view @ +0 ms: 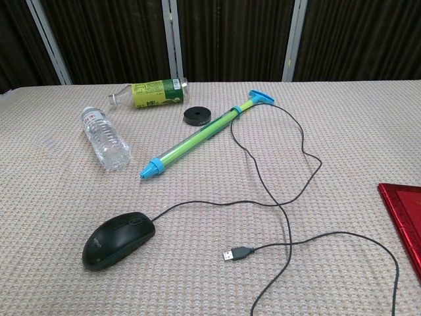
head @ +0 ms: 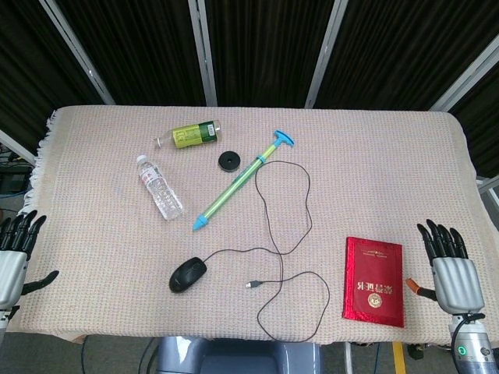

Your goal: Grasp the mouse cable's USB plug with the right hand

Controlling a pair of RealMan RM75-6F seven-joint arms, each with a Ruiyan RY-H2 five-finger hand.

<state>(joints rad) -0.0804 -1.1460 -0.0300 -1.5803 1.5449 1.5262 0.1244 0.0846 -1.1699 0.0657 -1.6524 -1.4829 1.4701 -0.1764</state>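
Observation:
A black mouse (head: 188, 274) (view: 118, 239) lies near the table's front edge. Its thin black cable (head: 306, 204) (view: 294, 191) loops across the cloth and ends in a USB plug (head: 253, 285) (view: 236, 253) lying free just right of the mouse. My right hand (head: 450, 266) hovers off the table's right front corner, fingers spread and holding nothing, well right of the plug. My left hand (head: 14, 255) hangs at the left front corner, fingers apart and empty. Neither hand shows in the chest view.
A red booklet (head: 374, 280) (view: 402, 218) lies between the plug and my right hand. Further back are a clear water bottle (head: 160, 187), a green bottle (head: 191, 135), a black disc (head: 229, 160) and a green-blue pump (head: 240, 181).

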